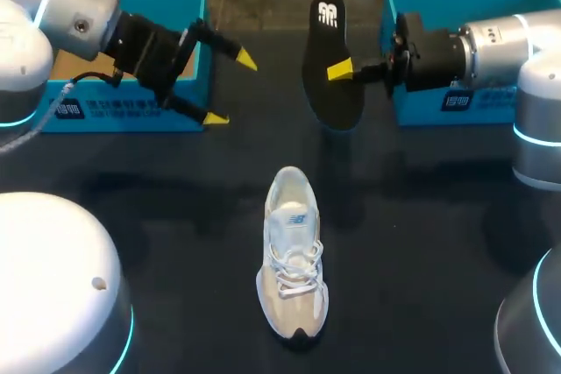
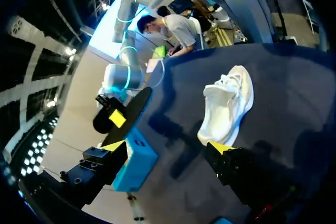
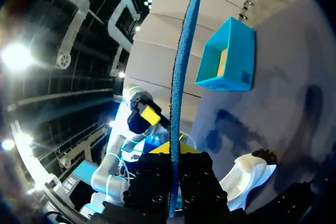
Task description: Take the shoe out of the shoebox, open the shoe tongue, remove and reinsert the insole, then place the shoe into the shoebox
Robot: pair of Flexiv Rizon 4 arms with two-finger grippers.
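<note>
Fingers of the right gripper are clamped on the dark insole. In the right wrist view it stands edge-on between them. The left gripper is spread wide with nothing between its tips, in front of the left shoebox. The white shoe lies on the table, well apart from both grippers, toe toward the robot.

The dark table is lit dimly from overhead. Soft shadows are thrown across it near the white shoe.
</note>
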